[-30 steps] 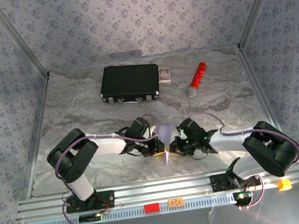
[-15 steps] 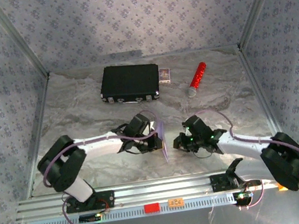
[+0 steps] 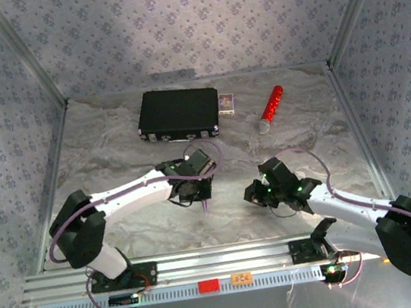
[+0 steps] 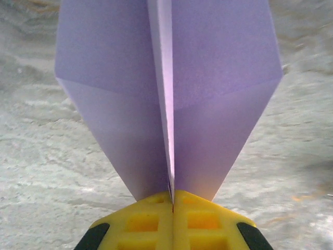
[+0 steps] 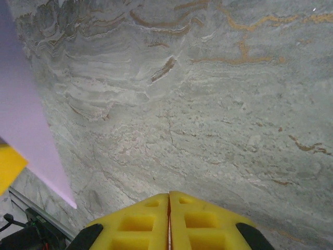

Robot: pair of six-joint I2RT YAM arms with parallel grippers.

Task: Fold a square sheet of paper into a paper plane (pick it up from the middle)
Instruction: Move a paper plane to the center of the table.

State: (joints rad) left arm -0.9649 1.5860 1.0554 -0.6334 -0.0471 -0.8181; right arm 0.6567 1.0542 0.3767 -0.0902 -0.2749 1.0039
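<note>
The paper plane [image 4: 218, 94], a pale lilac folded dart with a raised centre crease, stands out from my left gripper [image 4: 172, 195], whose yellow jaws are shut on its narrow end. From above, the left gripper [image 3: 195, 190] hangs over the middle of the table with a lilac sliver of the plane [image 3: 206, 202] below it. My right gripper [image 3: 255, 193] is a short way to the right, apart from the paper. In the right wrist view its jaws [image 5: 169, 197] are close together with nothing between them, and the plane [image 5: 23, 120] shows at the left edge.
A black case [image 3: 178, 115] lies at the back of the table, with a small white-and-dark card box [image 3: 227, 103] at its right end. A red-and-silver cylinder [image 3: 269, 108] lies further right. The aluminium rail [image 3: 228, 262] runs along the near edge.
Both grippers met at the paper a second ago. My right gripper has drawn back to the right, and my left gripper has carried the plane left and away from it.
</note>
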